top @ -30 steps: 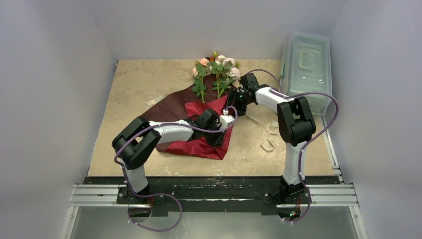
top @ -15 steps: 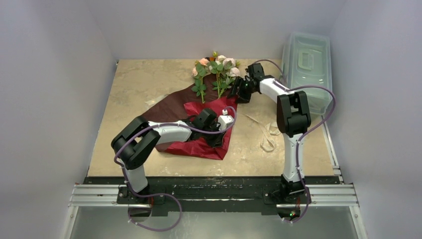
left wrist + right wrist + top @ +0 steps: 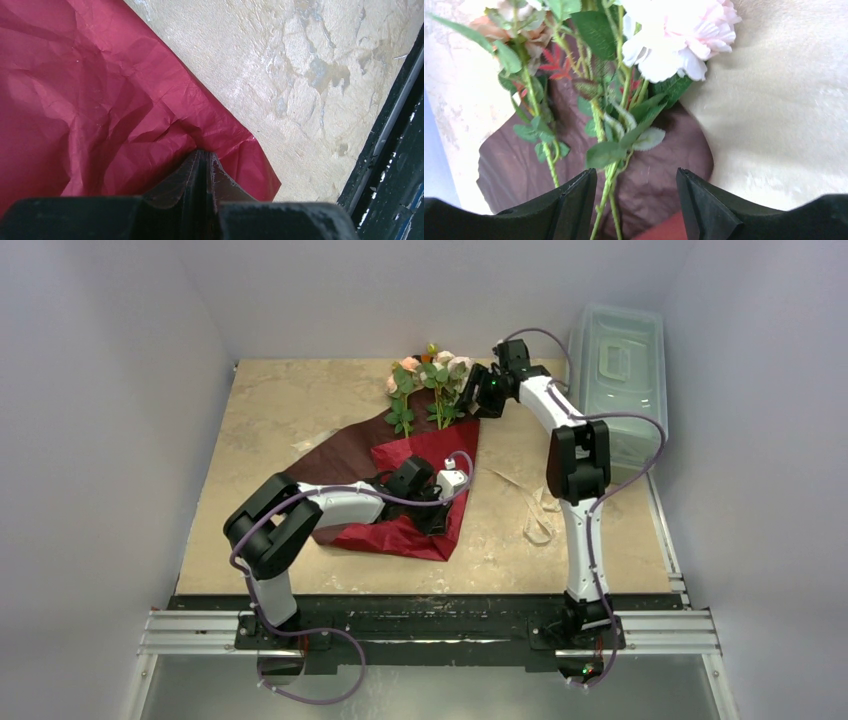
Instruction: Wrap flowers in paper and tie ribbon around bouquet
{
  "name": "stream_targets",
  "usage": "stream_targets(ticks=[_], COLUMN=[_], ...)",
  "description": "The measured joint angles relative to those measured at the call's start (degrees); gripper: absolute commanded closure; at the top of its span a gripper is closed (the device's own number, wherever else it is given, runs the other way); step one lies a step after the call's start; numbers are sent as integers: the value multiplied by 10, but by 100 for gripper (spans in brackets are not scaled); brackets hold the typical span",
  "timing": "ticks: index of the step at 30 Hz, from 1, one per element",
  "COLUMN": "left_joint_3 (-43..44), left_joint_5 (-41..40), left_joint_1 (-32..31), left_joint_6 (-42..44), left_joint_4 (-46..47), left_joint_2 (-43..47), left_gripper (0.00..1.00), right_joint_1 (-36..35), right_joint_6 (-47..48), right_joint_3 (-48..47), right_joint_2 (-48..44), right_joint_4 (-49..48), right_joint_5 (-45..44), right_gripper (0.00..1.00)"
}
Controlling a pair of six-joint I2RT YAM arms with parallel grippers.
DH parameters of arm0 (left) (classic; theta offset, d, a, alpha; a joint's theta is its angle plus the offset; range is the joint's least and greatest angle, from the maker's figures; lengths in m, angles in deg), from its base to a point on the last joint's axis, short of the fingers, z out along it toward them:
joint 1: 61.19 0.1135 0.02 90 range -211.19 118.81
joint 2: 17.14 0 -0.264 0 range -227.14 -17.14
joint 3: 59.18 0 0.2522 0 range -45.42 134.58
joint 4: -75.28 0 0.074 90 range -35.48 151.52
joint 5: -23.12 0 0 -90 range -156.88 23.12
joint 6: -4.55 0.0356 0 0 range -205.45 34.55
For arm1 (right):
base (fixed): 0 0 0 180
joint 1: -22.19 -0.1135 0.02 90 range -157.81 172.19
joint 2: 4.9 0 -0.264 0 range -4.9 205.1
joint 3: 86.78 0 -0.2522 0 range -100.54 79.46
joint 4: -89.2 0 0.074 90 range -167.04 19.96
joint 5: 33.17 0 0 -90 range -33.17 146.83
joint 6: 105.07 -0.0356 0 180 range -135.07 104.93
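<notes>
The paper (image 3: 345,452) lies mid-table, its maroon face up and a bright red flap (image 3: 415,530) folded over. My left gripper (image 3: 438,506) rests low on that flap. In the left wrist view its jaws (image 3: 202,154) are shut on a puckered edge of the red paper (image 3: 100,100). The flowers (image 3: 432,378) lie at the paper's far end, blooms toward the back wall. My right gripper (image 3: 480,392) hovers by the blooms, open. In the right wrist view green stems (image 3: 609,185) run between its spread fingers (image 3: 635,172) without being touched. The ribbon (image 3: 540,512) lies loose, right of the paper.
A clear lidded plastic box (image 3: 615,365) stands at the back right, close behind the right arm's wrist. The table's near edge with its black rail (image 3: 395,150) is just beyond the paper's corner in the left wrist view.
The right arm has swung from the paper's fold back toward the blooms, its jaws a little wider. The left gripper has stayed on the red flap.
</notes>
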State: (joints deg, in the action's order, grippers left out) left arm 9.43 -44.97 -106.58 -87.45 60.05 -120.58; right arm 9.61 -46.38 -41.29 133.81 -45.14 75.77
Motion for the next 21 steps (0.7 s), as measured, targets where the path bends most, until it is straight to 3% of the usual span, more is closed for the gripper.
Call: stream_targets(ticks=[3,8,12,16,21], left_joint_3=[0,-1,-1,-1,0], left_joint_5=[0,0,0,0,0], left_joint_1=[1,3,3,3,3], left_joint_6=[-4,-6,-9,-9,-9], left_joint_4=[0,1,1,1,-2], left_joint_2=[0,0,1,1,1], left_gripper=[95,95,95,95,95], right_joint_1=[2,3,1,-11,-21], right_joint_6=[10,2,-32,-52,-69], right_joint_3=[45,345,555,664,670], right_joint_2=[-53,-280,-406,-402,-362], right_joint_4=[1,-55,-132,-189,-276], right_joint_5=[-2,4,37,65,108], right_gripper=[30,29,30,33,39])
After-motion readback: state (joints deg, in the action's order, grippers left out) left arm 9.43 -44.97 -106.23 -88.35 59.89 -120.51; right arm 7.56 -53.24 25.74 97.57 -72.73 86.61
